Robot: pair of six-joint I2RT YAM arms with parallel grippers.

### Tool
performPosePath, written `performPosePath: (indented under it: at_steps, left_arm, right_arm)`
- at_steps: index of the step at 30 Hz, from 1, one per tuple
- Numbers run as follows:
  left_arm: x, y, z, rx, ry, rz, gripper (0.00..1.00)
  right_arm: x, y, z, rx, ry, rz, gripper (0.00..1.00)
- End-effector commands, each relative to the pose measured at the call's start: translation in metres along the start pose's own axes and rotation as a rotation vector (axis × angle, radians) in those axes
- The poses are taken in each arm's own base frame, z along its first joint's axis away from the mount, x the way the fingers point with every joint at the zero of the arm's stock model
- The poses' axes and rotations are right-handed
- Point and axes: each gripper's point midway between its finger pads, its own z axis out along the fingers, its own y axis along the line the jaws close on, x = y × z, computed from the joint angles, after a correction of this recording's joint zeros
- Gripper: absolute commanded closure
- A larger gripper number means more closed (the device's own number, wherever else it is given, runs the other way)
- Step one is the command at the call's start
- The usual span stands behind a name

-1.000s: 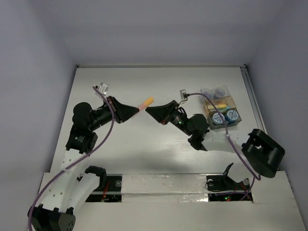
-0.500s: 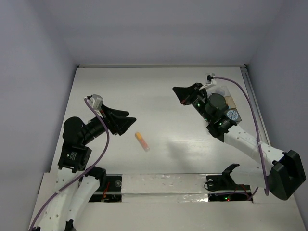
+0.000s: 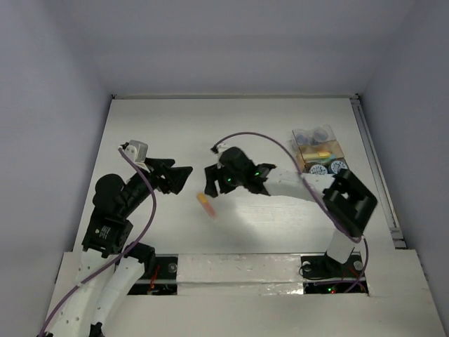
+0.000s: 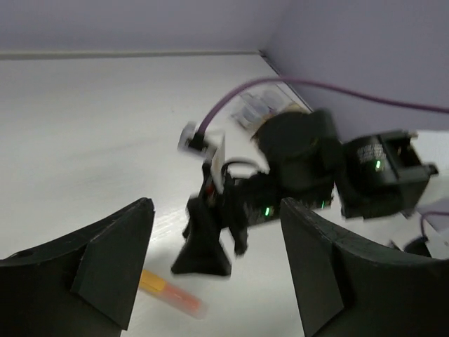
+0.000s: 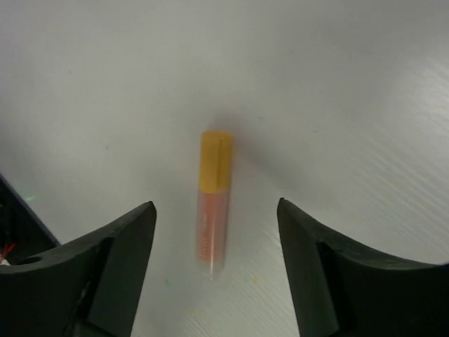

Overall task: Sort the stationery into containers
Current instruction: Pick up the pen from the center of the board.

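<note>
An orange-red pen with a yellow cap (image 3: 206,205) lies flat on the white table, free of both grippers. My right gripper (image 3: 208,182) hovers just above it, open; in the right wrist view the pen (image 5: 212,210) lies lengthwise in the gap of the right gripper (image 5: 215,203), touching neither finger. To the left my left gripper (image 3: 184,175) is open and empty; its wrist view shows the pen (image 4: 172,293) low between its fingers (image 4: 105,267) and the right gripper beyond. The containers (image 3: 320,151) stand at the right, holding tape rolls (image 3: 328,168) and a yellow pen (image 3: 319,152).
The right arm's forearm (image 3: 295,184) stretches from the containers' side across the table's middle, with a purple cable (image 3: 252,137) arching over it. The enclosure walls rise at the table's left, back and right edges.
The left gripper let go of the pen, which dropped to the table, and drew back left. The right arm swung toward the containers, then came back over the pen and opened.
</note>
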Motion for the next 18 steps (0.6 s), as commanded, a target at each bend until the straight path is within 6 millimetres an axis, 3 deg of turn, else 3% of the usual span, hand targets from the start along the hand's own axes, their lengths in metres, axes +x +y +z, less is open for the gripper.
performPosePath:
  at_steps: [1, 2, 3, 7, 9, 10, 11, 13, 14, 15, 18]
  left_arm:
    - [-0.021, 0.024, -0.005, -0.149, -0.103, 0.046, 0.3]
    - [-0.023, 0.027, -0.007, -0.173, -0.114, 0.051, 0.28]
    - [-0.022, 0.032, -0.009, -0.2, -0.113, 0.049, 0.27]
    - [-0.026, 0.04, -0.014, -0.253, -0.133, 0.053, 0.24]
    - [-0.026, 0.042, -0.015, -0.264, -0.135, 0.051, 0.22]
    - [-0.026, 0.043, -0.016, -0.273, -0.138, 0.05, 0.22]
    - [-0.026, 0.043, -0.016, -0.273, -0.138, 0.05, 0.22]
    - [-0.026, 0.042, -0.016, -0.269, -0.136, 0.05, 0.21]
    - [-0.026, 0.042, -0.016, -0.265, -0.136, 0.049, 0.21]
    - [-0.025, 0.041, -0.016, -0.263, -0.134, 0.047, 0.21]
    - [-0.022, 0.042, -0.015, -0.263, -0.126, 0.047, 0.2]
  right_arm:
    - [0.028, 0.009, 0.033, 0.104, 0.133, -0.144, 0.22]
    - [0.029, 0.009, 0.04, 0.134, 0.142, -0.163, 0.21]
    - [0.018, 0.016, 0.046, 0.151, 0.119, -0.182, 0.21]
    - [0.046, 0.019, 0.069, 0.195, 0.202, -0.239, 0.22]
    - [0.064, 0.009, 0.076, 0.247, 0.254, -0.261, 0.34]
    - [0.063, 0.001, 0.077, 0.288, 0.248, -0.269, 0.41]
    - [0.068, -0.001, 0.076, 0.316, 0.26, -0.281, 0.6]
    - [0.069, -0.014, 0.075, 0.378, 0.258, -0.292, 0.71]
    - [0.069, -0.017, 0.074, 0.395, 0.255, -0.293, 0.9]
    - [0.065, -0.018, 0.074, 0.407, 0.24, -0.299, 0.99]
    - [0.031, -0.032, 0.059, 0.49, 0.135, -0.299, 1.0]
